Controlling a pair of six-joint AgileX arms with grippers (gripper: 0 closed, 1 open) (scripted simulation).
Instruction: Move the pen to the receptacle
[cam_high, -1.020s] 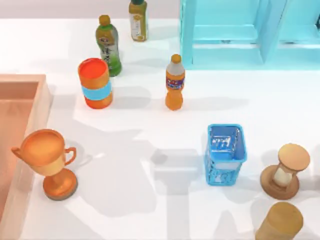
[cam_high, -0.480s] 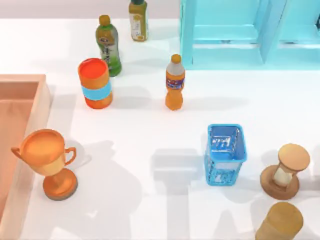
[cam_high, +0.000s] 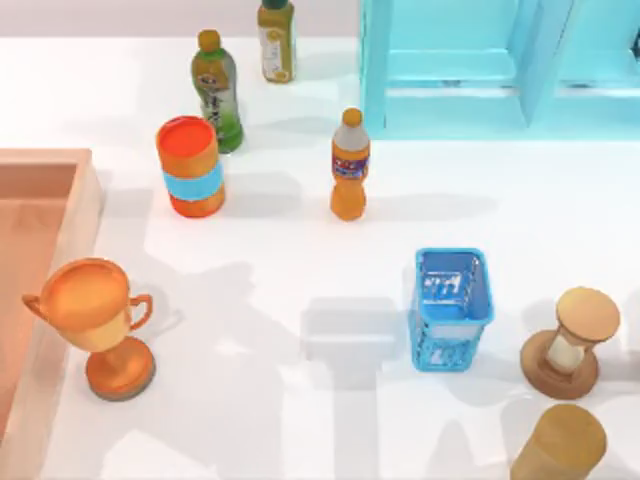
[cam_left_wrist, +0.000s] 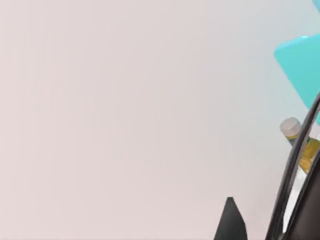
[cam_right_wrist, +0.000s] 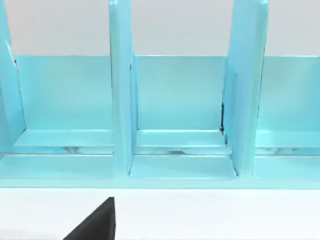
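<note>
Wooden box (cam_high: 88, 195) sits at the table's left edge, with a trophy (cam_high: 95, 320) right against its wall. An orange can (cam_high: 190, 165), an orange bottle (cam_high: 349, 165) and a blue basket (cam_high: 450, 310) are dotted around. Honestly can't tell where the pen is or which way it points. Left gripper (cam_left_wrist: 230, 222) and right gripper (cam_right_wrist: 97, 222): can't tell their state, and the right one faces the teal shelf (cam_right_wrist: 175, 100).

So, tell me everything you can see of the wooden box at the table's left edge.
The receptacle is a large shallow open box of light reddish-tan wood with thick plain walls. It sits flat at the top view's left edge, cut off by the frame, so just its far wall, right wall and part of the floor show. What shows of its inside holds nothing. The orange trophy stands right against the outside of its right wall, overlapping it from above; actual contact cannot be told.
</note>
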